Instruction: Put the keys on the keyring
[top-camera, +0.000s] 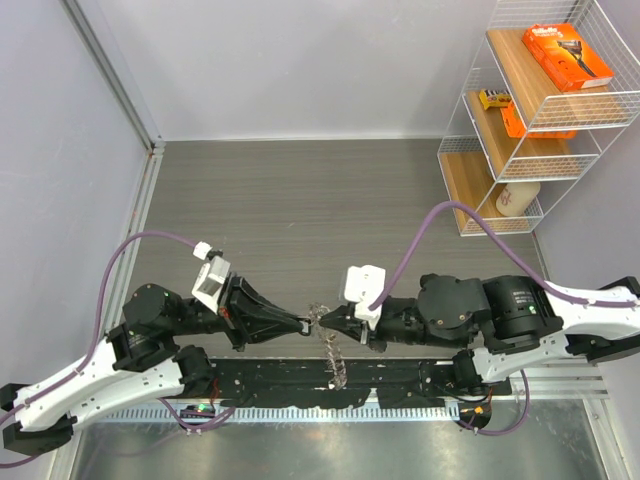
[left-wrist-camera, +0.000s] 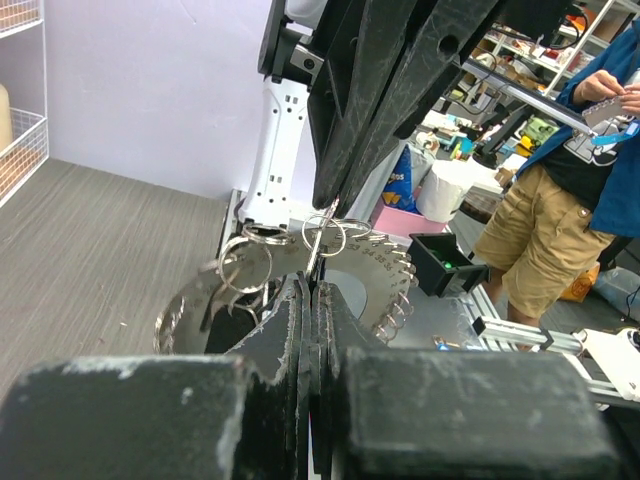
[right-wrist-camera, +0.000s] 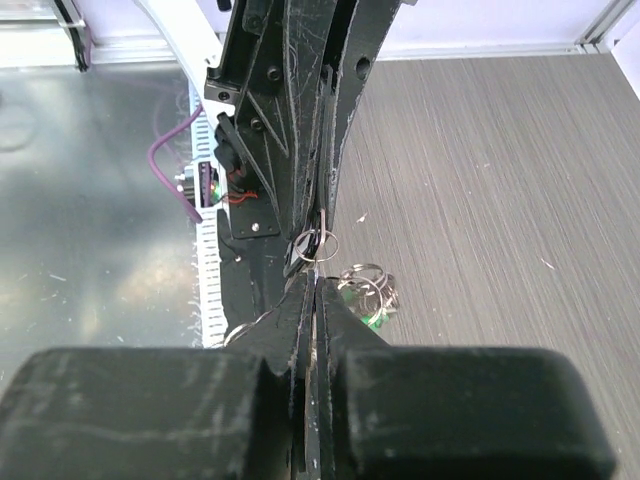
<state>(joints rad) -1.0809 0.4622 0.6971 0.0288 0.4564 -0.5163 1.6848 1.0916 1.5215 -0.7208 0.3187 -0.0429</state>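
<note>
My two grippers meet tip to tip above the table's near edge. The left gripper (top-camera: 303, 323) (left-wrist-camera: 313, 287) is shut on a thin silver wire that runs up to a small ring (left-wrist-camera: 326, 236); it looks like part of the keyring. The right gripper (top-camera: 322, 321) (right-wrist-camera: 317, 283) is shut on a flat silver blade, apparently one of the keys, just below the same small ring (right-wrist-camera: 317, 244). The keyring's round metal disc with small rings around its rim hangs beneath the tips. Loose rings (right-wrist-camera: 366, 284) and a green tag (right-wrist-camera: 373, 319) hang beside the right fingers.
A white wire shelf (top-camera: 540, 120) with an orange box (top-camera: 567, 56) and a bottle stands at the back right. A black rail (top-camera: 330, 385) and a slotted white strip run along the near edge. A person in khaki shorts (left-wrist-camera: 560, 210) stands beyond the table.
</note>
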